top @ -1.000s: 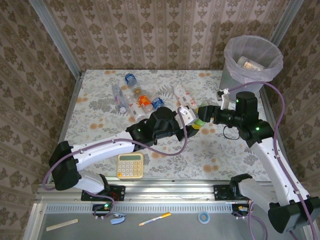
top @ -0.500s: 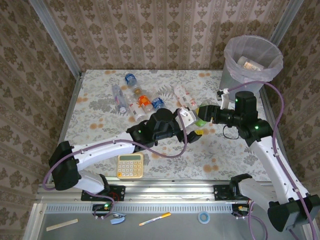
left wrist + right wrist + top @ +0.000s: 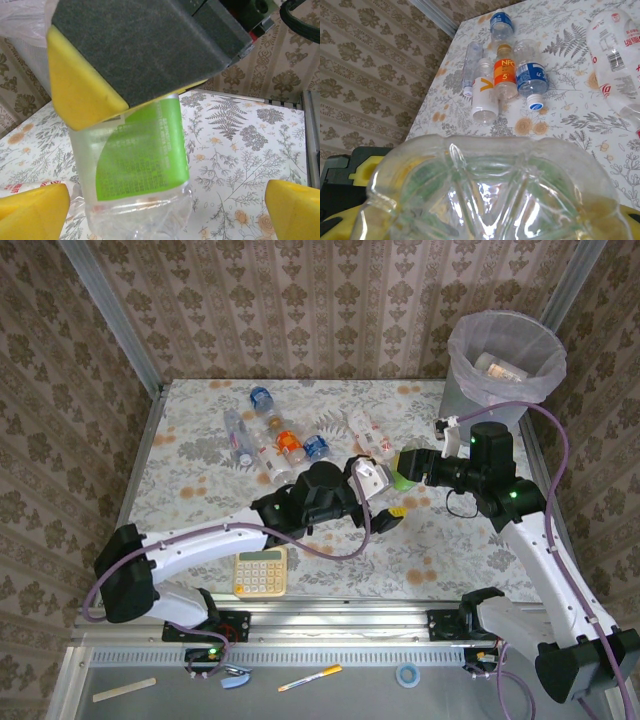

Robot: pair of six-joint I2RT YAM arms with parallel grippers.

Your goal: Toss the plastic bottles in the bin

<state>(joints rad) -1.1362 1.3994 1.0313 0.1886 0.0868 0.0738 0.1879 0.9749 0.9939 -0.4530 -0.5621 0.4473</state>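
Left fingers (image 3: 32, 210) gape wide, holding nothing; right fingers (image 3: 80, 95) clamp one green-label bottle (image 3: 140, 150). Five bottles (image 3: 505, 72) lie clustered on the bench (image 3: 200, 480), one in the bin (image 3: 456, 395)

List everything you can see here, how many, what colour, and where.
clustered bottles: five, clear or white, blue or orange labels, far left of centre.
red-printed bottle: one, clear, far centre.
green-labelled bottle: one, clear, in the right gripper.
bin: one, grey with pinkish liner, far right corner, one bottle inside.
calculator: one, yellow, near edge.
pen, tape roll, stick: one each, below table front.
left gripper: open, next to the green-labelled bottle.
right gripper: shut on the green-labelled bottle.
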